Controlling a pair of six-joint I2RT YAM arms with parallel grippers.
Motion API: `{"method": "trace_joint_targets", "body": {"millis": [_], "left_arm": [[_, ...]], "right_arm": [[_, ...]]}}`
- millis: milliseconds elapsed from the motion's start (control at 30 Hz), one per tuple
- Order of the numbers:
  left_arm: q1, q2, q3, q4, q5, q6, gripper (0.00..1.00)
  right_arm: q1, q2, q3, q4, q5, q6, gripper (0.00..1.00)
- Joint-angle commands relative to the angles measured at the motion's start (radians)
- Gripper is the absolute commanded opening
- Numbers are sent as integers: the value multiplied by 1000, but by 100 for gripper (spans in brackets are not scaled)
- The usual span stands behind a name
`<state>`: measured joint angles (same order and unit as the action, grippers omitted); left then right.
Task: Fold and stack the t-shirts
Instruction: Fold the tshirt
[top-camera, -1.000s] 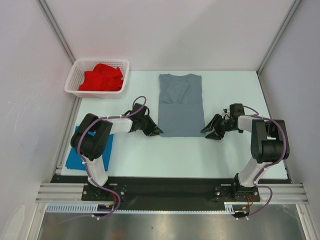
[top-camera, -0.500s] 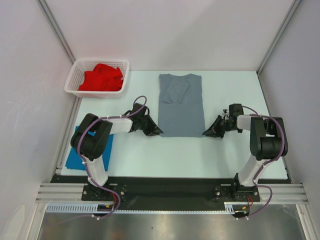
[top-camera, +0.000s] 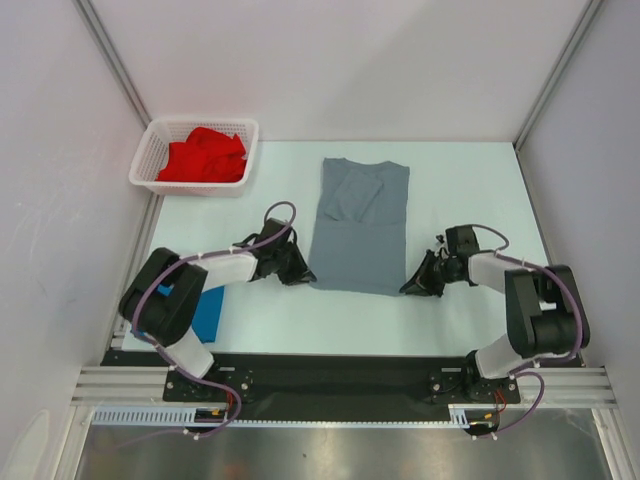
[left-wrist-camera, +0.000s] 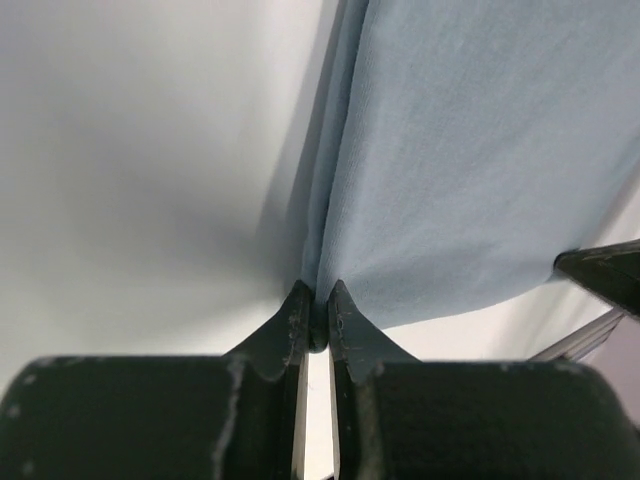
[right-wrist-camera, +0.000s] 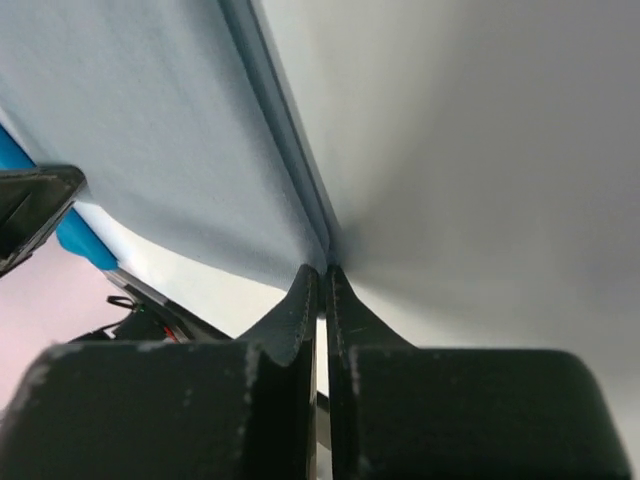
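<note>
Grey t-shirt (top-camera: 360, 225) mid-fold; red t-shirt (top-camera: 203, 155) heaped in the basket (top-camera: 147, 160).
Left hand (top-camera: 304, 275) and right hand (top-camera: 409, 287) are clamped tight on the grey one's near corners; blue t-shirt (top-camera: 210, 315) looks done.

You have three shirts: one grey t-shirt (top-camera: 358, 225) at centre, one red t-shirt (top-camera: 203, 155) upper left, one blue t-shirt (top-camera: 210, 315) lower left. You have one basket (top-camera: 143, 165) and two hands, the left hand (top-camera: 306, 277) and the right hand (top-camera: 407, 289).

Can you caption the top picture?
The left gripper and right gripper pinch near corners of the grey shirt; red shirt in basket.
</note>
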<state>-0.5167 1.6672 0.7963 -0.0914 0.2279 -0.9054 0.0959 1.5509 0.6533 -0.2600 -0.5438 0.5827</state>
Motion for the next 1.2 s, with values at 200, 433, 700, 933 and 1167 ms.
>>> {"method": "trace_joint_targets", "body": {"millis": [200, 433, 700, 933, 1167], "left_arm": [[-115, -331, -251, -151, -45, 10, 0], [-138, -475, -273, -243, -16, 20, 0], [-27, -339, 8, -329, 57, 138, 1], [90, -25, 412, -412, 137, 241, 0], [133, 281, 806, -475, 205, 281, 0]], "right_arm": [[59, -356, -178, -232, 94, 69, 0], [195, -649, -261, -334, 150, 242, 0], [191, -459, -65, -279, 186, 195, 0], [91, -91, 326, -242, 145, 79, 0], [10, 245, 681, -265, 52, 2, 0]]}}
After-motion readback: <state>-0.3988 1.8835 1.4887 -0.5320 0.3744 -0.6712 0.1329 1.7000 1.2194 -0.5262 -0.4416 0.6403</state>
